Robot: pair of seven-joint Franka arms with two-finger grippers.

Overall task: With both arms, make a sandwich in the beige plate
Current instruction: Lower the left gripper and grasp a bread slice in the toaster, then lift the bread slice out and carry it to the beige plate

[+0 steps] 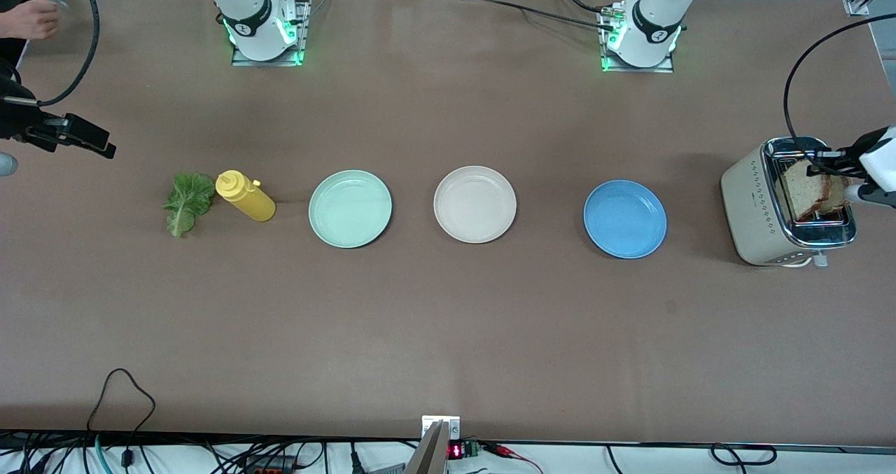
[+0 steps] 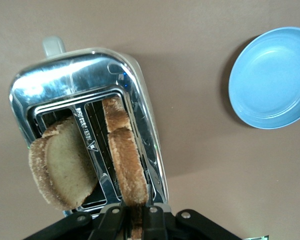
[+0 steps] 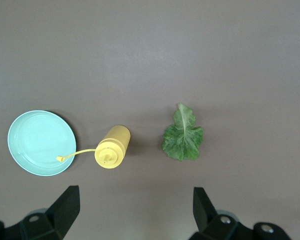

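We have left hand [image 2: 135, 220] clamped on bread slice [image 2: 126, 167] in toaster [image 1: 770, 211]; lift straight up, clear slot, then carry to beige plate [image 1: 474, 204], mid-desk. Right hand [image 3: 135, 210], fingers apart, waits above lettuce [image 3: 183, 139].

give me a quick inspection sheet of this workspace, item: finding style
surface: brown table, no spills seen
job's things: beige plate bare, between the mint green plate and blue plate; two bread slices stand in the toaster at the left arm's end; lettuce leaf flat on the table at the right arm's end
clutter: yellow squeeze bottle upright beside the lettuce
grippers: left gripper over the toaster, shut on the edge of one slice; right gripper open, above the lettuce and bottle
cables: black cables at the table's near edge
surroundings: a person's hand at one corner
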